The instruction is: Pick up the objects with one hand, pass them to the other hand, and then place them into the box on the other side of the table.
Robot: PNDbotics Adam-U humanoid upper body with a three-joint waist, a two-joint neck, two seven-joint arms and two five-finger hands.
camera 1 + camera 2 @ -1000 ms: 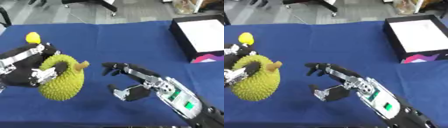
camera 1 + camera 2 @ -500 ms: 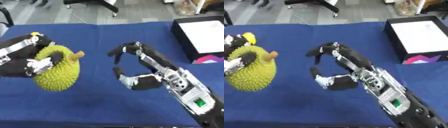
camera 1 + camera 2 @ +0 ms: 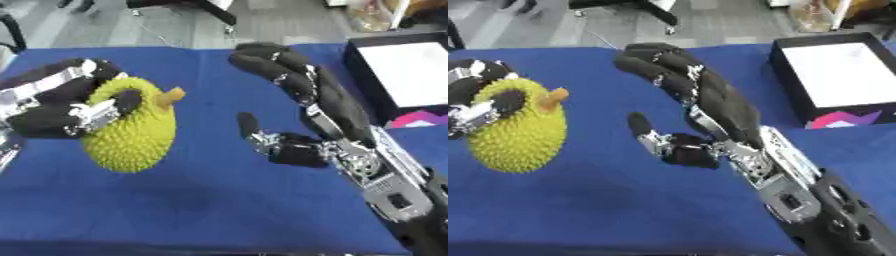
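One durian [image 3: 131,132] hangs above the blue table [image 3: 201,200], clasped by the left hand [image 3: 61,107]. The right hand [image 3: 302,125] waits spread apart. One box [image 3: 837,75] sits far right.

Left robot hand [image 3: 61,107] curled in a grasp; right robot hand [image 3: 306,125] spread, palm leftward.

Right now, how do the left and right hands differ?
The left hand is curled round the spiky yellow-green durian, holding it above the blue table; the right hand holds nothing. The left hand's fingers wrap the fruit; the right hand's are spread, palm facing the durian. Both are black with silver joints.
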